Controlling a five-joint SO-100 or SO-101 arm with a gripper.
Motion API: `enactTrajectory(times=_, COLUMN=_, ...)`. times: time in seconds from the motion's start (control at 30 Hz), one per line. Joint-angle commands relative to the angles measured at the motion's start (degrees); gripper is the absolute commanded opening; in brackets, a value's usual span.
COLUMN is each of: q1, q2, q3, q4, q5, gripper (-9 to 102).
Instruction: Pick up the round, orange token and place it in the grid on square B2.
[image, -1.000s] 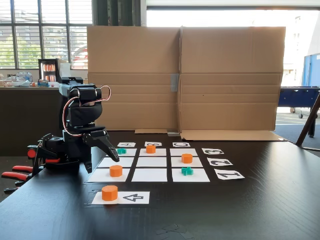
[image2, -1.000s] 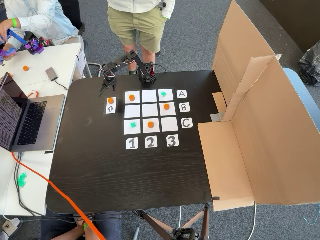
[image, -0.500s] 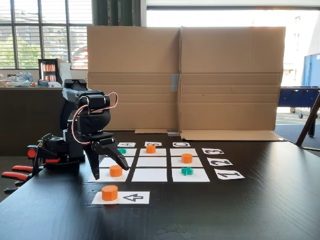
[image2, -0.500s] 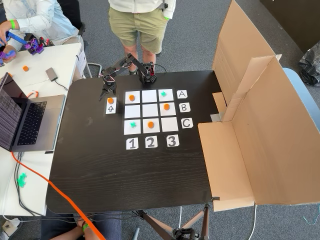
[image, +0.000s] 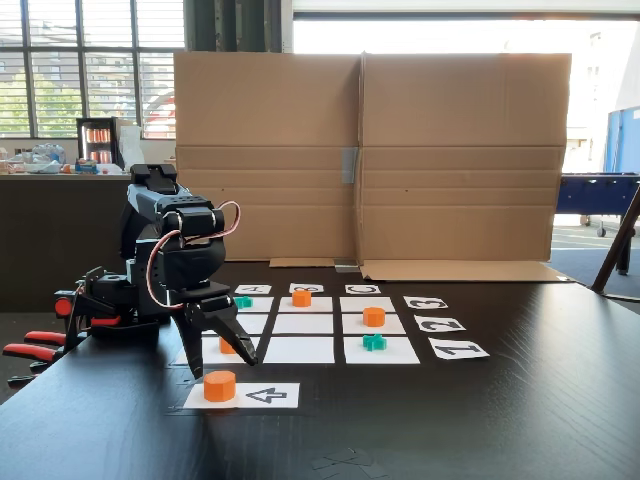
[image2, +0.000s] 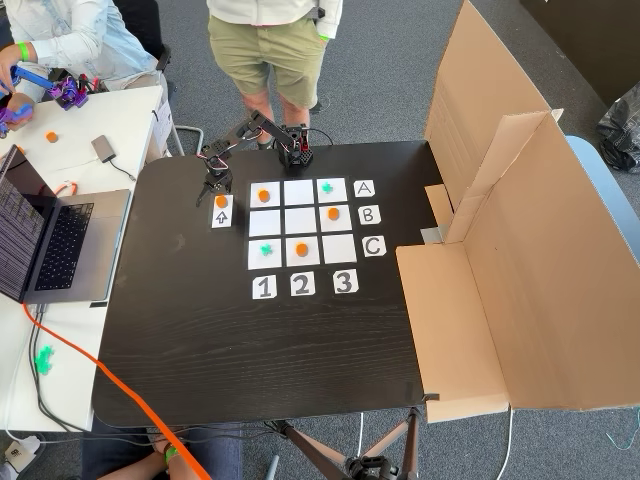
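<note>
Near the front edge of the black table (image: 480, 420), in the low fixed view, a white sheet (image: 262, 395) printed w/ a black outline arrow carries the round, orange token (image: 219, 385): a short thick plastic puck, flat top, matte. In the high fixed view the same token (image2: 221, 201) sits on that sheet close to the table's left side, beside the grid. The gripper (image: 222, 365) hangs just above and behind the token, black plastic fingers spread apart w/ nothing between them; red and white wires loop over the wrist. Whether a fingertip touches the sheet can't be told.

Behind the sheet lies the grid (image: 302, 349), nine white paper squares w/ dark gaps. Square B2 (image2: 298, 221) is the centre cell, bare paper. In the high view, orange pucks sit on three other cells (image2: 264, 196) (image2: 333, 213) (image2: 301, 249), and teal cross-shaped pieces on two (image2: 327, 188) (image2: 266, 249). Small cards edge the grid: A (image2: 364, 188), B (image2: 368, 215), C (image2: 373, 245) down one side, 1 (image2: 264, 288), 2 (image2: 302, 284), 3 (image2: 344, 281) along another; in the low view the numbers lie sideways.

At the far edge stands a creased brown cardboard screen (image: 370, 160), two panels joined by grey tape. Off the table, a person in khaki shorts (image2: 270, 50) stands behind the arm base, and a laptop (image2: 50, 240) lies on a white desk.
</note>
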Motion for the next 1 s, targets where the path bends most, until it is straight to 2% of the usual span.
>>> enactTrajectory(times=0.0, q1=-0.7, q2=0.1, q3=-2.3, q4=-0.8, q5=0.6, gripper=67)
enactTrajectory(times=0.33, q1=-1.4, q2=-1.1, q3=-2.5, q4=-2.1, q5=0.8, gripper=67)
enactTrajectory(times=0.4, q1=-1.4, q2=-1.1, q3=-2.5, q4=-2.3, q5=0.8, gripper=63)
enactTrajectory(times=0.57, q1=-1.5, q2=-1.2, q3=-2.5, q4=-2.9, q5=0.6, gripper=33)
enactTrajectory(times=0.63, q1=-1.7, q2=-1.3, q3=-2.5, q4=-3.7, q5=0.4, gripper=16)
enactTrajectory(times=0.83, q1=-2.0, q2=-1.5, q3=-2.0, q4=-5.4, q5=-1.0, gripper=0)
enactTrajectory(times=0.97, q1=-1.8, q2=-1.6, q3=-1.9, q4=-6.2, q5=-1.0, gripper=-1)
